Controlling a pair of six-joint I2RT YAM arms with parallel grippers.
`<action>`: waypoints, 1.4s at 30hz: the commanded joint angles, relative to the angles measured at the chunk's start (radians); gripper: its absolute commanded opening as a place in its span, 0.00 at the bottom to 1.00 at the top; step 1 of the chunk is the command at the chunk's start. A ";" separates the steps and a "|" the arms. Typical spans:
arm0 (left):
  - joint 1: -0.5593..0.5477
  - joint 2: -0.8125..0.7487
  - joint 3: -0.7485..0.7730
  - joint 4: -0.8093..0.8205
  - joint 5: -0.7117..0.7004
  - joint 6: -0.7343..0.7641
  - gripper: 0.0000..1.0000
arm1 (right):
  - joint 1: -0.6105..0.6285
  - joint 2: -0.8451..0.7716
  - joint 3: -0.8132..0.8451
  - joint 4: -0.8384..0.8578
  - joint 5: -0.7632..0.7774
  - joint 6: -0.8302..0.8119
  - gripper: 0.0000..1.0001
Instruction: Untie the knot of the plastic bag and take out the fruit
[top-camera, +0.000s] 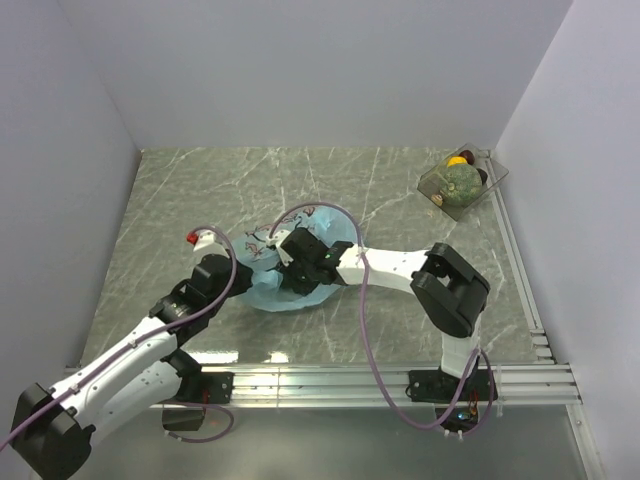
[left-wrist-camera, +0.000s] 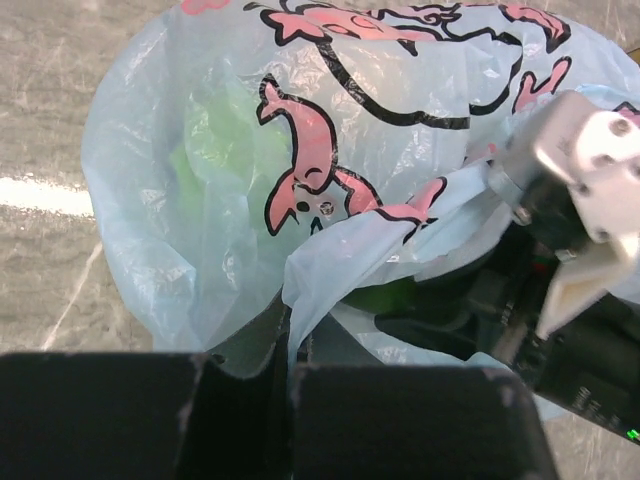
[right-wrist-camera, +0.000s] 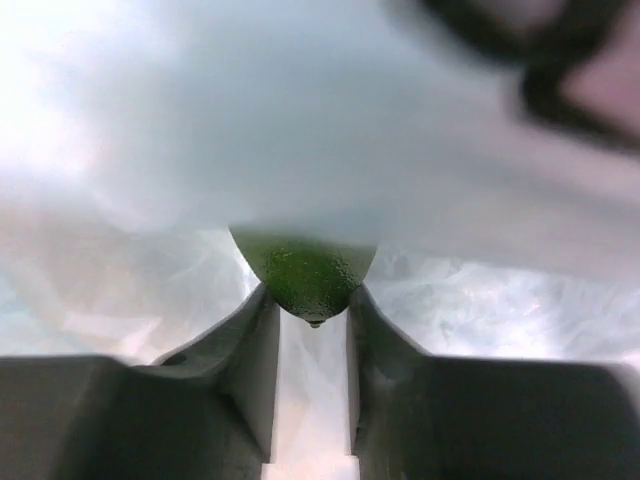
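Note:
The light-blue plastic bag (top-camera: 262, 287) with pink prints lies mid-table, its mouth open; no knot shows. My left gripper (top-camera: 243, 272) is at its left edge, shut on a fold of the bag's plastic (left-wrist-camera: 292, 330). My right gripper (top-camera: 297, 262) reaches inside the bag; its body shows in the left wrist view (left-wrist-camera: 580, 190). In the right wrist view the right gripper (right-wrist-camera: 307, 305) is closed on the tip of a dark green oval fruit (right-wrist-camera: 305, 272), with bag plastic (right-wrist-camera: 150, 140) draped over the fruit's top. A bright green fruit (left-wrist-camera: 215, 140) shows through the plastic.
A clear tray (top-camera: 497, 172) stands at the far right with a ribbed grey-green melon (top-camera: 462, 181), a yellow fruit (top-camera: 457, 160) and dark round fruits. White walls close the back and sides. A metal rail runs along the near edge.

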 joint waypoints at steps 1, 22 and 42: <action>0.010 0.014 -0.005 0.082 -0.023 0.002 0.00 | -0.004 -0.092 -0.016 0.081 -0.028 -0.017 0.10; 0.100 0.005 0.027 0.080 -0.027 0.001 0.01 | -0.087 -0.416 -0.259 0.197 -0.152 -0.020 0.00; 0.113 0.080 0.092 0.067 0.048 0.025 0.00 | -0.139 -0.577 -0.144 0.363 -0.427 0.070 0.00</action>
